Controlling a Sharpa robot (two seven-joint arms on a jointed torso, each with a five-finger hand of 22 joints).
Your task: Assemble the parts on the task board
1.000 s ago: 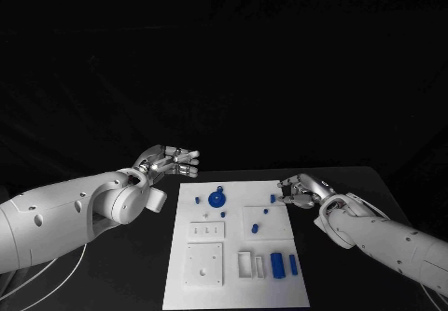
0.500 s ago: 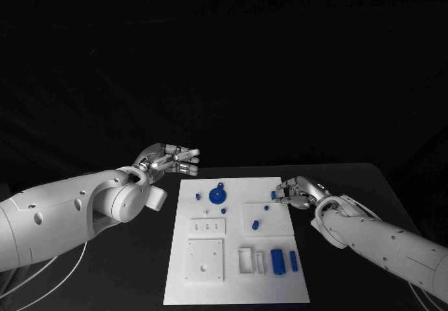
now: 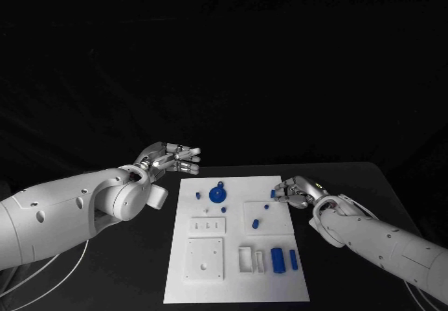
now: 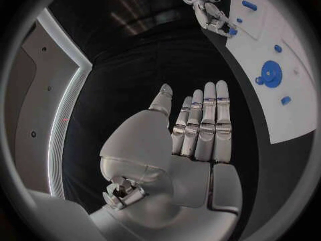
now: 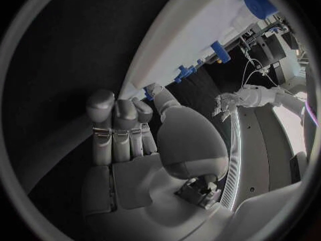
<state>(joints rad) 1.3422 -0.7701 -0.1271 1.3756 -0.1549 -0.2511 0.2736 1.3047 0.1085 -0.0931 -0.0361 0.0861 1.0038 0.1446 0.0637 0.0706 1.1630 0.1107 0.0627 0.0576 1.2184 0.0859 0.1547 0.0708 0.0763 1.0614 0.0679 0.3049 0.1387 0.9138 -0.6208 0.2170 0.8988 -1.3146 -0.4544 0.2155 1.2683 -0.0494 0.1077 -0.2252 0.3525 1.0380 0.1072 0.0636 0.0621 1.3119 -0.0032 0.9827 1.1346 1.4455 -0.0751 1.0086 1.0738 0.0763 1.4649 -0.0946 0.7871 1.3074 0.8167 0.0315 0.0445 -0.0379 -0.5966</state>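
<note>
— Where's the task board sitting?

— Flat in the middle of the black surface, long side running away from the robot. There's a round blue part near its far end, a small blue part just beside that, and two longer blue parts lying side by side near the close right corner.

— And the left hand?

— Off the board's far left corner, above the surface and touching nothing. Its fingers lie straight and side by side, the thumb apart; it holds nothing.

— The right hand?

— At the board's right edge, towards the far end. Its fingers are curled in, and a small blue part shows right at the fingertips. From the wrist camera a bit of blue sits against the fingers there, so it looks pinched, but I can't tell for sure that the hand really grips it.

— Are the hands close together?

— No, well apart, with the board's far end between them.
</note>
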